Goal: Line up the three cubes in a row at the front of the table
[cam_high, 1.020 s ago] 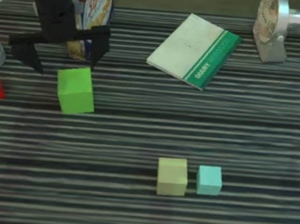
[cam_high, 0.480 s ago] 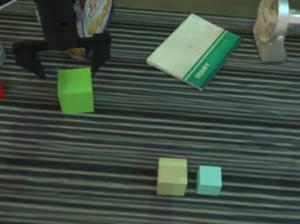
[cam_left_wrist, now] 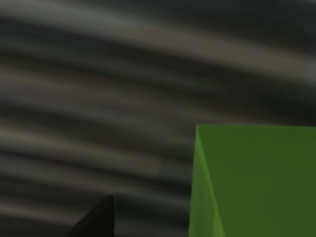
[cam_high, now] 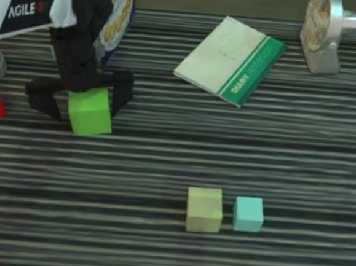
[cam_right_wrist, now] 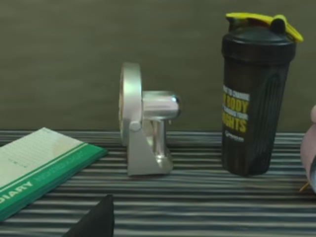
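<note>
Rendered tabletop scene: striped table (cam_high: 163, 162), diary (cam_high: 230, 59), shaker bottle (cam_right_wrist: 256, 94)

A large bright green cube (cam_high: 90, 111) is seen at nine o'clock on the striped table (cam_high: 163, 162); olive-yellow cube (cam_high: 204, 209) and small cyan cube (cam_high: 248, 214) are set side by side at six.

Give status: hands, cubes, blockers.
Left hand open, fingers straddling green cube at back left. Right hand out of top view. Olive cube and cyan cube side by side at front, small gap. Nothing between green cube and the row.

Cracker box (cam_high: 116, 17) half behind arm
</note>
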